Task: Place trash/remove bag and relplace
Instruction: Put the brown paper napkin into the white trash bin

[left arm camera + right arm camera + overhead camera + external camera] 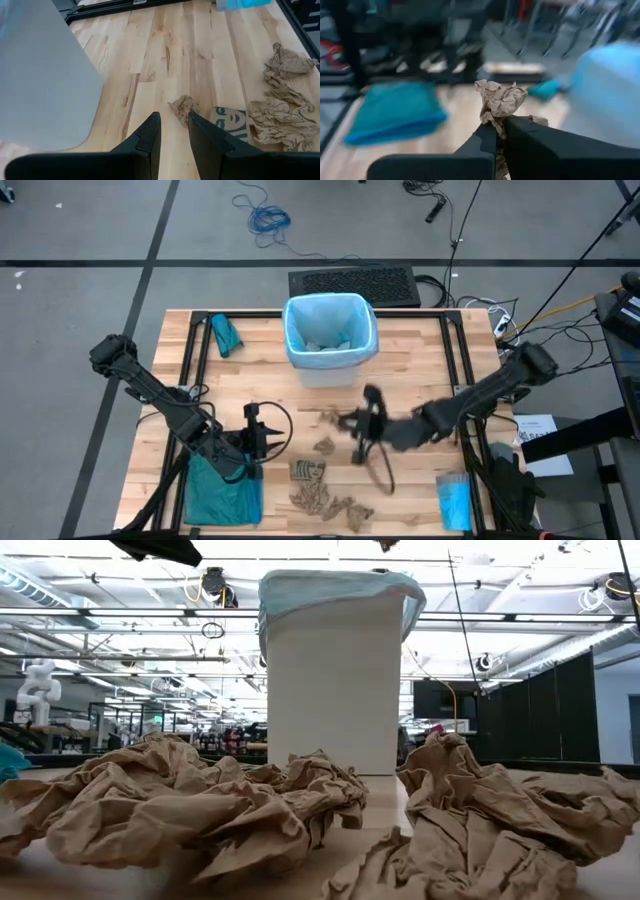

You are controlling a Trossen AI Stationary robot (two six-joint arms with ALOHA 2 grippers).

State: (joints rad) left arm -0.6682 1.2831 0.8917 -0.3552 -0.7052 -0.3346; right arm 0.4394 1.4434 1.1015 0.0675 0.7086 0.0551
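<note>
Overhead, the white bin [330, 335] stands at the far middle of the table [420, 360], lined with the pale blue bag [330, 308]. The right claw [362, 423] hangs in front of the bin, and the left claw [268, 438] sits off to the bin's front left, above a teal-green bag [222, 490]. Brown paper scraps [318, 485] lie scattered in front of the bin. From table height, crumpled paper scraps [200, 805] fill the foreground, with the bin [335, 680] upright behind them and the bag's rim [335, 585] folded over its top. Through the left wrist camera, the left claw [174, 125] is slightly parted and holds nothing, a small scrap [183, 107] lying just beyond its tips. Through the right wrist camera, the right claw [500, 132] is clenched on a crumpled brown scrap [501, 102], lifted above the table.
</note>
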